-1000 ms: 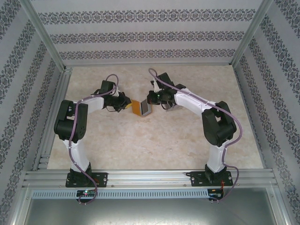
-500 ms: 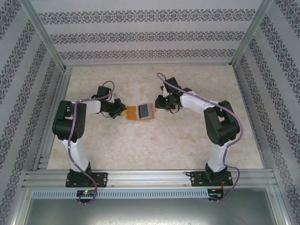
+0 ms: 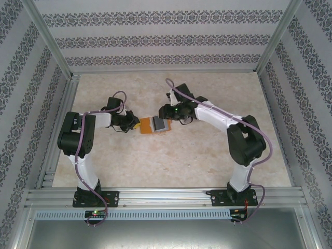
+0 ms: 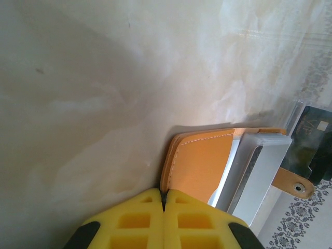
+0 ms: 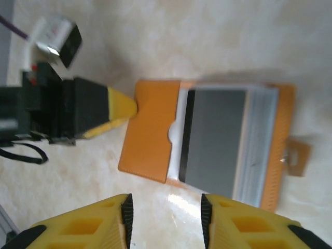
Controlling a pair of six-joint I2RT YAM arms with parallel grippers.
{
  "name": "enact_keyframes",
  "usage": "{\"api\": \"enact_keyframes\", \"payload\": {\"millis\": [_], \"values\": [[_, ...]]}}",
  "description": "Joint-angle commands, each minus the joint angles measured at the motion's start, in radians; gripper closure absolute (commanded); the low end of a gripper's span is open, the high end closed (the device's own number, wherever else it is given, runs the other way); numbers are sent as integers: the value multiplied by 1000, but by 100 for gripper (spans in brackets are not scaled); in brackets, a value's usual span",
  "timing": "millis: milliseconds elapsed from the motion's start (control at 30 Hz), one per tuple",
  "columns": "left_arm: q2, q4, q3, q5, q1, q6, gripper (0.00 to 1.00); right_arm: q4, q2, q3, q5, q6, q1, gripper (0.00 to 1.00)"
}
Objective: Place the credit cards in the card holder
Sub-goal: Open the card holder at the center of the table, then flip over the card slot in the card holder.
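On the table [image 3: 207, 155] we log the orange-tan card holder [image 5: 150, 129] lying open, left gripper [image 4: 163, 199] clamped on its edge. A grey credit card [image 5: 215, 137] lies across its inside; right gripper [image 5: 166, 206] hovers close by, jaws apart, empty.

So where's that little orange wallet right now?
In the top view, the orange wallet sits in the middle of the table, its left edge pinched by the left claw.

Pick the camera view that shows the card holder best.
Right wrist: the card holder lies open, its whole face and pocket in frame. Left wrist shows it at a slant, close up. Top external shows it small, without detail.
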Motion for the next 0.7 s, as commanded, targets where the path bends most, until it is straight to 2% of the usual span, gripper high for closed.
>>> {"api": "enact_keyframes", "payload": {"millis": [0,667], "values": [[4,-54,25,-22,-13,10,93,-33,80,39,-10,35,-10,57],[3,-56,36,-20,-18,11,93,-75,219,127,3,17,-29,55]]}}
